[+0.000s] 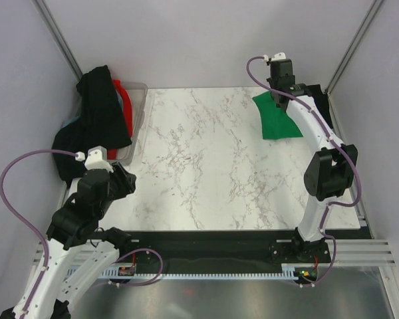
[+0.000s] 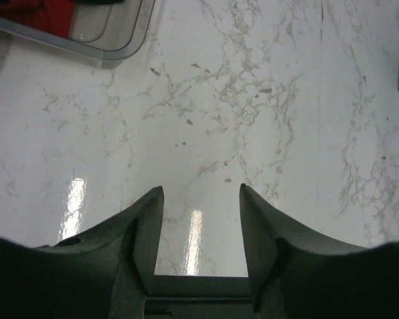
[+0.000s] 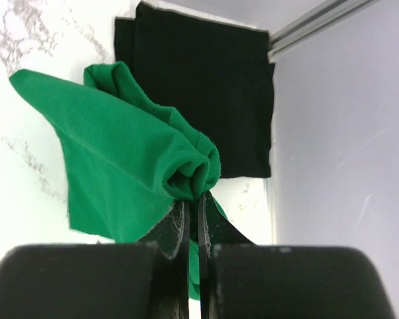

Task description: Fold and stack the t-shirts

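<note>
Right claw point(image 3: 194, 199) pinches green t-shirt point(image 3: 120, 166) (bunched).

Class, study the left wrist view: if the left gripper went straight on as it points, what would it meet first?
Probably the bare marble tabletop: the open left gripper points down at it, with the plastic tub off to one side. Depth is hard to judge.

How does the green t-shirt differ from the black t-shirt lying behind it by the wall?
The green t-shirt is folded but bunched where it is pinched; the black t-shirt is folded into a flat rectangle. The right gripper pinches the green one; the black one lies ungripped. Both are plain, single-coloured fabric.
</note>
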